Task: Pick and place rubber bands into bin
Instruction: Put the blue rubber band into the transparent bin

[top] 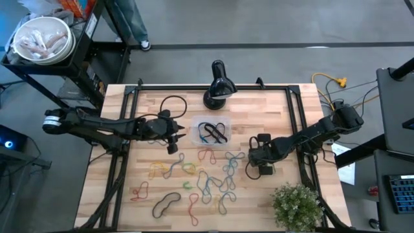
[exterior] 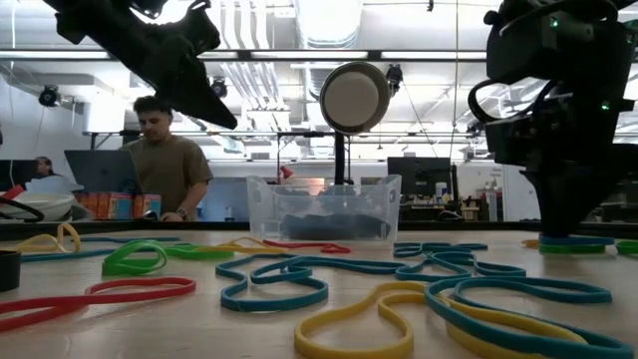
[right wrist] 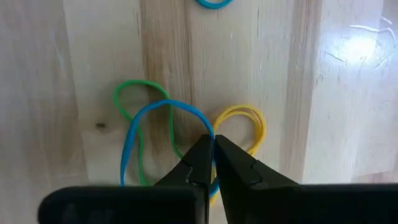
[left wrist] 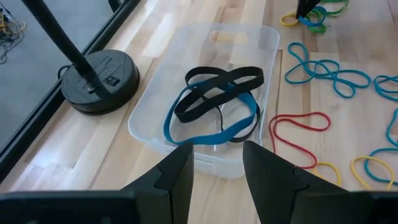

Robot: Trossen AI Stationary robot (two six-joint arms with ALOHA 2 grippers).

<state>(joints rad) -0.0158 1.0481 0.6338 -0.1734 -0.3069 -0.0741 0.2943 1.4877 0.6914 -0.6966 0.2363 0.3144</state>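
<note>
Many rubber bands (top: pixel 207 178) in blue, red, yellow, green and black lie loose across the middle of the wooden table. The clear bin (top: pixel 196 127) stands at the centre back, with black and blue bands (left wrist: pixel 214 99) inside it. My left gripper (left wrist: pixel 217 163) hovers open just left of the bin, above the table. My right gripper (right wrist: pixel 211 144) points down at the table, right of the spread. It is shut over a small cluster of blue (right wrist: pixel 140 124), green (right wrist: pixel 127 93) and yellow (right wrist: pixel 245 124) bands. My right gripper comes from above, pointing down, and its fingertips close on the blue band's loop end (right wrist: pixel 200 123), where it crosses the yellow band. Whether the yellow band is caught too, I cannot tell. All three bands lie flat on the table.
A black round stand base with a pole (top: pixel 217 96) sits behind the bin. A black cable loop (top: pixel 173 103) lies at the back left. A potted plant (top: pixel 296 206) stands at the near right corner. Black frame rails (top: pixel 301 123) border the table. A person (exterior: pixel 164 165) stands beyond the far edge.
</note>
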